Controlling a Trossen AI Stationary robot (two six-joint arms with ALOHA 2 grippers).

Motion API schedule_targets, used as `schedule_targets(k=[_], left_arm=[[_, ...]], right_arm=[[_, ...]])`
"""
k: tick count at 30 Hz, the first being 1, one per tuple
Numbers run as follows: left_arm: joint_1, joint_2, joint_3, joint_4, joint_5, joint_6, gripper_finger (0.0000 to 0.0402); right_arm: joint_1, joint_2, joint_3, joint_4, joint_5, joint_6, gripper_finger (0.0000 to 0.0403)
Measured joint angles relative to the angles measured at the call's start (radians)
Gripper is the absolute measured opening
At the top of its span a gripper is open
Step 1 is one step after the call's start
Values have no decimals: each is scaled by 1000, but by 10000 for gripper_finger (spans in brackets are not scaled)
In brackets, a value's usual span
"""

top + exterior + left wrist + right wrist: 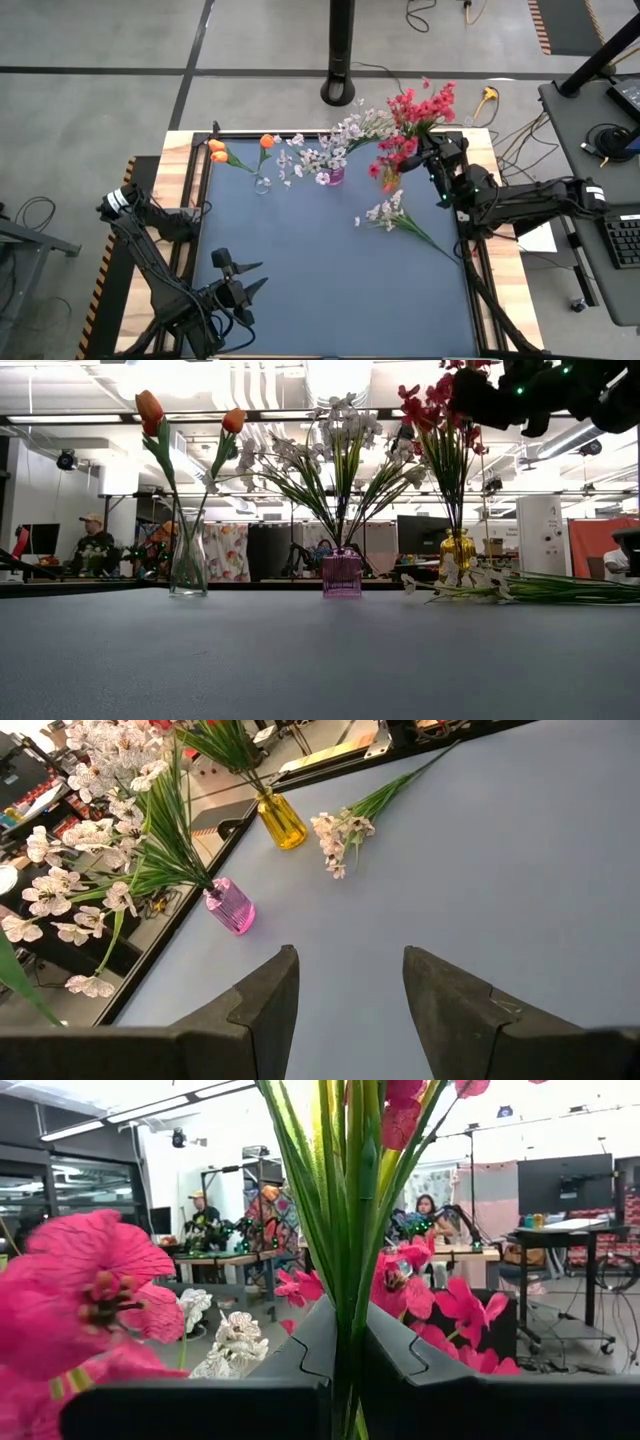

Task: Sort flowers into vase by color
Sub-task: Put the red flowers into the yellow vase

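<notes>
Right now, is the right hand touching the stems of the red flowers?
Touching. In the right wrist view, the right hand is shut on the green stems of the red flowers, pinched between its fingers.

Most of the dark mat [320,280] is wide open, so the whole near half and the middle are free to move through. The clutter is all along the far edge: a clear vase [262,183] with orange tulips [217,151], a pink vase [335,176] with spreading white sprays [330,145], and a yellow vase [457,552] of red flowers [420,108] with the right gripper [432,158] clamped on the stems. One loose white spray [390,215] lies flat toward the right side, with its stem running out to the mat's right edge.
</notes>
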Motion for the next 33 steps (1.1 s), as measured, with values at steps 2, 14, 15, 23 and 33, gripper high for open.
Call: schedule_targets(k=[2,14,15,23,33], left_arm=[[0,0,0,0,0,0,164],[0,0,0,0,0,0,164],[0,0,0,0,0,0,164],[1,0,0,0,0,0,164],[0,0,0,0,0,0,164]], right_arm=[[0,0,-3,1,-11,8,18],[0,2,-3,-7,-15,-4,18],[0,2,-3,-9,-15,-14,18],[0,2,-5,-23,-10,6,18],[0,2,-5,-40,-9,32,27]])
